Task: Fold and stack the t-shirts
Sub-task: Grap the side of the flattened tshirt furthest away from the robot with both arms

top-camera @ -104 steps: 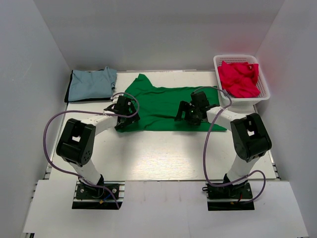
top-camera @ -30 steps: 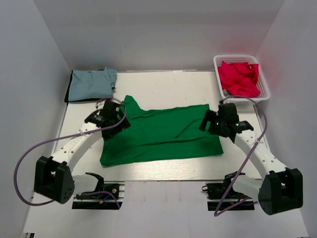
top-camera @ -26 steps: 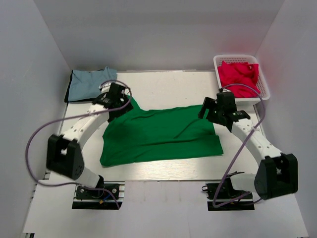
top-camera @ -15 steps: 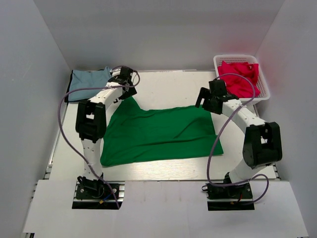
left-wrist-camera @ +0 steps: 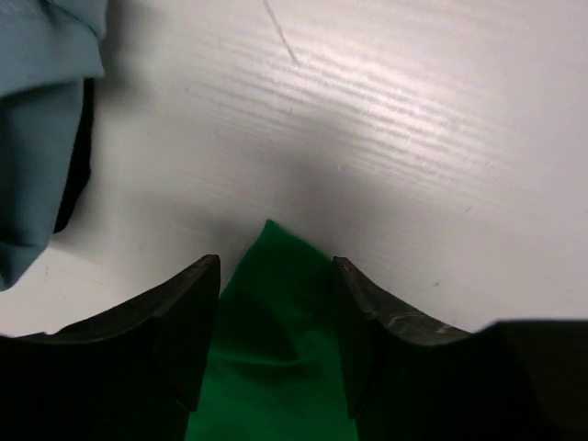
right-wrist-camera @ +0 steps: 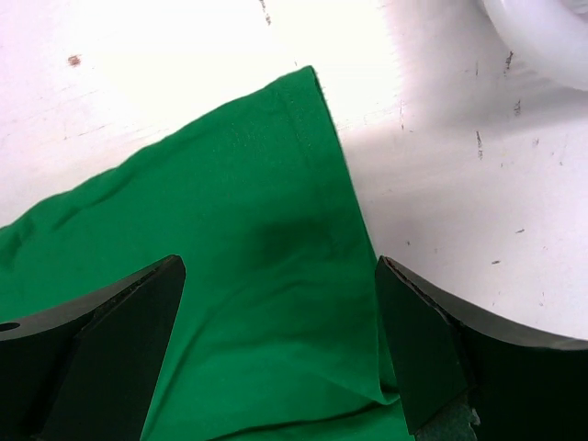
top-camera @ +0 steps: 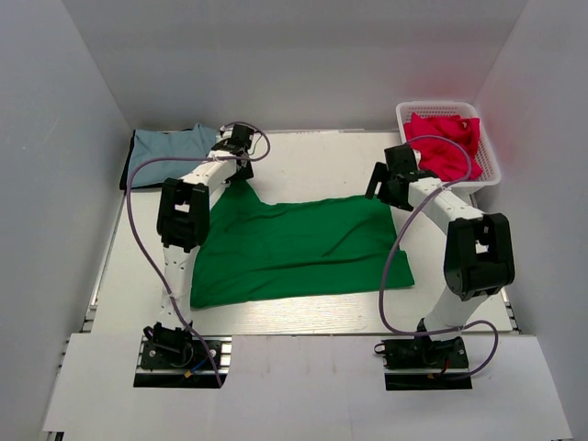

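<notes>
green t-shirt (top-camera: 294, 248) lies long side left-to-right; left gripper (left-wrist-camera: 276, 266) straddles its far-left corner, right gripper (right-wrist-camera: 280, 265) its far-right one; both jaws spread, gripping nothing

The spread cotton t-shirt (top-camera: 294, 248) at the tabletop's middle is plain green. At the far left corner, a folded pale blue t-shirt (top-camera: 165, 154) lies over black cloth (left-wrist-camera: 73, 175). At the far right corner, a white plastic mesh basket (top-camera: 439, 104) holds crumpled pinkish-red t-shirts (top-camera: 444, 142). The wood-grain tabletop (top-camera: 312, 156) is white.
</notes>
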You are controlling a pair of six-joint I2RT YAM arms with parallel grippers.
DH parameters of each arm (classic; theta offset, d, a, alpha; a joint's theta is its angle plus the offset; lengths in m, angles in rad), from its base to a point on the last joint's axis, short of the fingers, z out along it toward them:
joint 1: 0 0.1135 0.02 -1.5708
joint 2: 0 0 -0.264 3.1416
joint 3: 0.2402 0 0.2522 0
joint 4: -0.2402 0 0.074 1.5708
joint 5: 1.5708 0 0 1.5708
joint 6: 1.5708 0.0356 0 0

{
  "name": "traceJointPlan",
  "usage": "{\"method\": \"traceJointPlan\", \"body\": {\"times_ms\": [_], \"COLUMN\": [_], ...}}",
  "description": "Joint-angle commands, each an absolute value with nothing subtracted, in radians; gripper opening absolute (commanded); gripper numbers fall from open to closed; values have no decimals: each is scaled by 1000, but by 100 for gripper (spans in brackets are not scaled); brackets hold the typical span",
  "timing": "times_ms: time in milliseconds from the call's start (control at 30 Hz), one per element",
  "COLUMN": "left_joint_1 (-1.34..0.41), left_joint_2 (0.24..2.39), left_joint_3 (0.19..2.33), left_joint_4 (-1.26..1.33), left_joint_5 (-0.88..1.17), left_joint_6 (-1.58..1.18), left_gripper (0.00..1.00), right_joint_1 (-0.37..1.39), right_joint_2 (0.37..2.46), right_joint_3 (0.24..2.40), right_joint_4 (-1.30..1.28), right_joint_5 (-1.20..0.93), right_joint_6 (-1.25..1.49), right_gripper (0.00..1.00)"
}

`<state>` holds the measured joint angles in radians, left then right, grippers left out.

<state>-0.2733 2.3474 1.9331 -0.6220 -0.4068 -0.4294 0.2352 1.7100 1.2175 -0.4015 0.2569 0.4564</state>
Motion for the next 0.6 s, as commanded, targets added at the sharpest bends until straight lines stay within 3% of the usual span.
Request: {"method": "traceJointPlan", "body": {"times_ms": [0,100,133,200,233,333,567], "left_joint_1": [-276,-276,-276,-276,-276,-276,-276], "left_joint_2": [2342,2356,2365,2365,2365,2356,2323], "left_joint_3": [1904,1904,1904,1884,1873,1850,1871], "left_joint_4": [-617,-627,-627,-627,-627,-618,-566], "left_joint_5": [-391,-368,-359,-359,-359,-377,-411], "left_joint_6": [-425,-434,-434,-434,-434,-443,-416], "left_gripper": [61,49,37,26,15,0,0], "right_joint_1": [230,229,227,229,227,224,225], "right_joint_2": [1735,1750,1758,1772,1779,1801,1922], "right_joint_3": [1272,1287,1290,1302,1305,1315,1439], "right_joint_4": [-410,-420,-432,-436,-436,-411,-388], "right_joint_5": [298,327,336,368,376,374,351], "right_joint_6": [460,460,462,474,479,485,511], "right_gripper": [90,90,90,90,90,90,90]}}
